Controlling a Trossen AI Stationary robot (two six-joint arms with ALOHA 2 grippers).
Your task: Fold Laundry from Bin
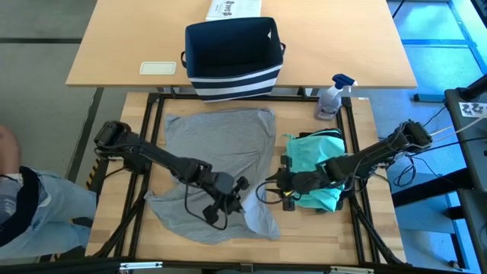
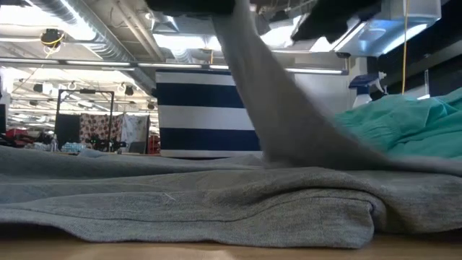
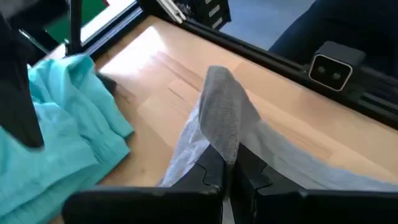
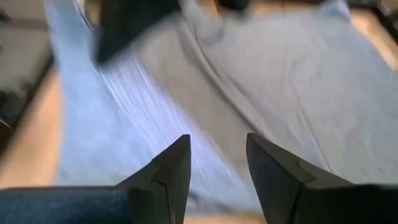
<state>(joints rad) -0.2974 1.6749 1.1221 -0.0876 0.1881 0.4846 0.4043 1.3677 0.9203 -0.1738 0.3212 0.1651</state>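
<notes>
A grey T-shirt [image 1: 217, 152] lies spread on the table, its near part bunched. My left gripper [image 1: 237, 189] is shut on it over its near right part. In the low view a strip of the shirt [image 2: 271, 101] rises off the table toward that gripper. A teal piece [image 1: 316, 160] lies crumpled to the right. Over its left edge my right gripper [image 1: 278, 183] stands open, and its wrist view [image 4: 217, 165] shows nothing between the fingers, only grey cloth below. The navy bin [image 1: 232, 53] with white stripes stands behind the table's far edge. My left gripper pinches a folded bit of the grey T-shirt [image 3: 222, 134] between its two fingers, and the fold sticks out past the fingertips. The fingers come slanting down from the table's left. The held part is lifted off the table while the rest of the shirt [image 3: 311, 165] lies on it.
A spray bottle [image 1: 333, 95] stands at the far right corner. A white printed box [image 1: 232, 9] sits behind the bin and a pale card [image 1: 158, 68] to its left. A person's leg [image 1: 30, 202] is at the left. Bare wood shows along the near edge [image 1: 319, 236].
</notes>
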